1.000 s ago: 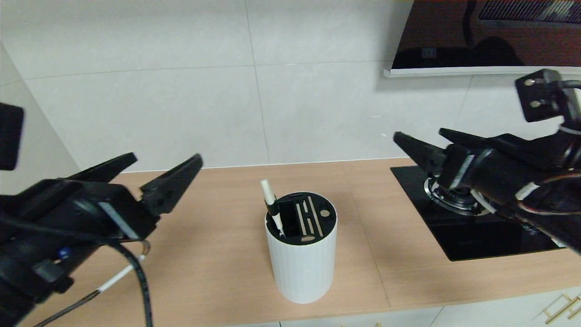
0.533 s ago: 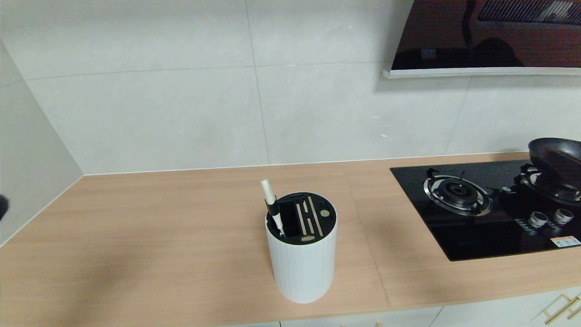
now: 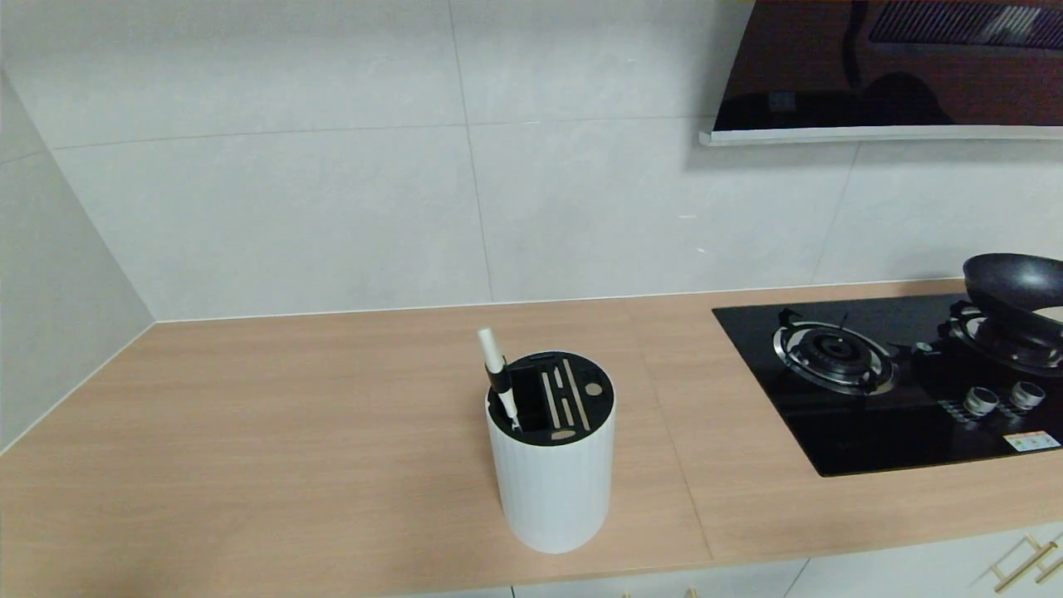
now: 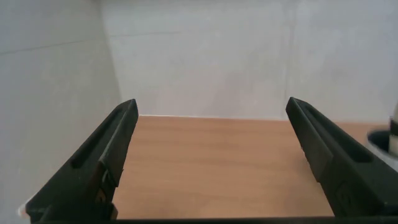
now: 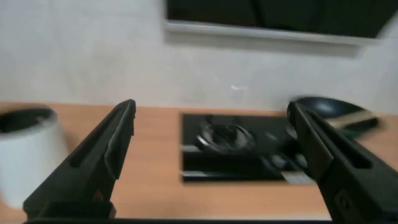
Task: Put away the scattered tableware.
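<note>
the white ribbed utensil holder (image 3: 552, 465) stands upright in the lower middle of the head view, on the wooden worktop (image 3: 291, 432), with a white-handled utensil (image 3: 492, 353) poking out of a slot on its left side. the handle runs nearly vertical, tipped a little toward the upper left. i can't spot any loose tableware lying on the wood around it.

the left gripper (image 4: 211, 124) is spread wide with nothing in it, facing bare worktop and the corner of the wall. the holder (image 4: 380, 140) only peeks in past the outside of one finger, not in the gap. the right gripper (image 5: 211, 118) is just as wide and just as empty, aimed at the black hob (image 5: 239, 146) and the pan (image 5: 323, 109) at the right of the scene. its glimpse of the holder (image 5: 28, 149) is also outside the gap.

so the holder sits between the two arms, neither lined up on it — i can't say which is nearer. my guess is the putting away is about done, unless more lies out of sight.
</note>
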You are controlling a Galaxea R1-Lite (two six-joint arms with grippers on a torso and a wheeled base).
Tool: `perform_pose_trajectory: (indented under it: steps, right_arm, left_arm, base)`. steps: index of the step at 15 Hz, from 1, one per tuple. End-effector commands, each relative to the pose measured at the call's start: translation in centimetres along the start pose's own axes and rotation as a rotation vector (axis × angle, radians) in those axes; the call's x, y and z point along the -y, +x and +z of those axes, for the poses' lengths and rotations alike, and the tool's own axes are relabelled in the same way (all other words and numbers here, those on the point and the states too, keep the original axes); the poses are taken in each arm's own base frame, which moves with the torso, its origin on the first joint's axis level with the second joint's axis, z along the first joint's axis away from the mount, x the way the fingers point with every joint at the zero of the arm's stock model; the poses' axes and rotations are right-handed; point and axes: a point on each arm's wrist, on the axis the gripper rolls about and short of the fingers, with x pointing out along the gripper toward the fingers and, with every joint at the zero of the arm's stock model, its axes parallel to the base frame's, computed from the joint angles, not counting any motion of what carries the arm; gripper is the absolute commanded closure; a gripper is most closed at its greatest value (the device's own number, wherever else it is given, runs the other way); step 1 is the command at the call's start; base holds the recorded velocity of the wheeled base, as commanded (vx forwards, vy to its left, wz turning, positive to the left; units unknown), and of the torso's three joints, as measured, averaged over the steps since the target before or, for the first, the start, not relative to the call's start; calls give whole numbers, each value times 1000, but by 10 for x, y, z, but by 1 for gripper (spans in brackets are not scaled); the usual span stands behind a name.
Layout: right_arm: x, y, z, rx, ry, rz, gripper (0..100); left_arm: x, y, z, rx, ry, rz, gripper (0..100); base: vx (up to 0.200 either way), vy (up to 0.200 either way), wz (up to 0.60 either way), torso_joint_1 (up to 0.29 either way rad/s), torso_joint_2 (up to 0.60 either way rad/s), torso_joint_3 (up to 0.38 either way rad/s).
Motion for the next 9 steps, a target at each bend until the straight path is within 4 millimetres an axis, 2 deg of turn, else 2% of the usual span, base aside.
perform_pose_trajectory:
  steps: [1,4,5,6,8,9]
  right_arm:
    - [-4,-26,-11,90,-10,-62,0]
    - [-7,-13,-45,-36,11,-55,0]
    - [-10,-7,-64,-100,22,-37,0]
    - [-14,0,-92,-151,39,33,0]
    - [-18,6,-113,-117,52,91,0]
    - [-19,6,-115,-129,65,120,0]
  left_arm:
    - [1,-18,-10,48,1,59,0]
    - [7,-16,-43,-37,-5,49,0]
    - [9,-13,-60,-85,-10,38,0]
    - [14,-10,-89,-155,12,-8,0]
    - [16,-10,-102,-190,-13,-76,0]
    - [17,-10,-105,-217,-56,-94,0]
  base:
    - [0,0,0,0,0,0]
    - [0,0,0,0,0,0]
    - [0,0,0,0,0,0]
    - [0,0,0,0,0,0]
    - [0,0,0,0,0,0]
    - [0,0,0,0,0,0]
